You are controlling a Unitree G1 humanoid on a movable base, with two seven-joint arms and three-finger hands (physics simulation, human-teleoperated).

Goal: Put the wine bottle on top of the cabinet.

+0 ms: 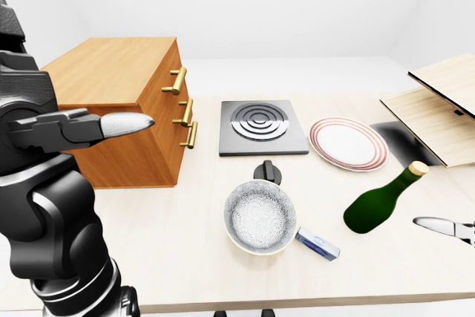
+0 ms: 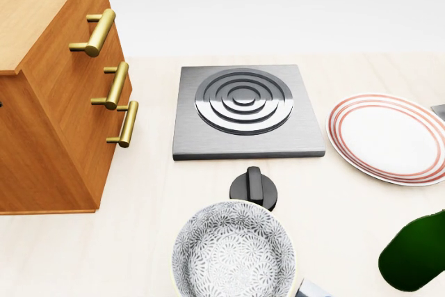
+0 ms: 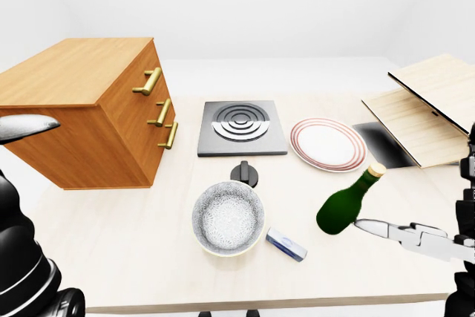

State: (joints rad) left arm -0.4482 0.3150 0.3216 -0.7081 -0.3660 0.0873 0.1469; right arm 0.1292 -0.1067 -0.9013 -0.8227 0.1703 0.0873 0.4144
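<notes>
The wine bottle [image 1: 380, 203] lies tilted: glass, likely heavy and slick, so grip its thick body. Right hand [image 3: 404, 234] beside it is unclenched, empty; the left hand [image 1: 82, 127] likewise.

I'm looking over a pale, light-wood surface [image 1: 171, 250] that fills most of my view, its near edge showing at the bottom of both eye views. Beyond its far edge the room is plain white: a white back wall [image 1: 282, 5] and a white side wall on the right [image 3: 453, 5], meeting in a soft corner. The light is even and diffuse, with only faint shadows on the surface.
</notes>
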